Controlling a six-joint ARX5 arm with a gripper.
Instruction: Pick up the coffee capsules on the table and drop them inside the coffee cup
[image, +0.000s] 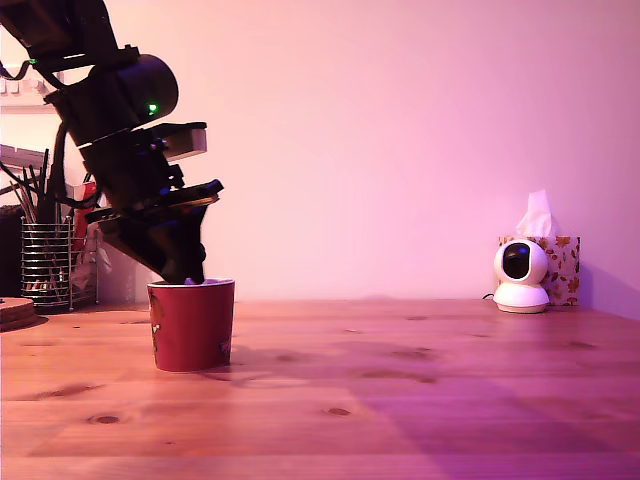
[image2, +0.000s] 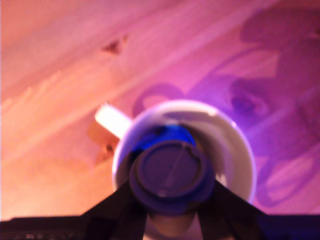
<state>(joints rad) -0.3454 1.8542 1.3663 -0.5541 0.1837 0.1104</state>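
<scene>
The tool (image2: 171, 210) releases a dark capsule (image2: 171, 172) over the red cup (image: 191, 324), near the worktop's (image: 400, 400) left edge in the exterior view.

Table (image: 420, 400): knotty wood, smooth, faint sheen. Coffee cup (image: 192, 325): glazed ceramic. Utensil holder (image: 47, 262): wire mesh. Camera (image: 520, 276): glossy plastic.

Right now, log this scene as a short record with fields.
Hand: at the rim of the dark red tapered ceramic cup, opening around a dark round capsule
Inside cup: something blue below the capsule
Cup place: wooden table, the exterior view's left
Background: wire mesh utensil holder, white round camera, floral tissue box
</scene>
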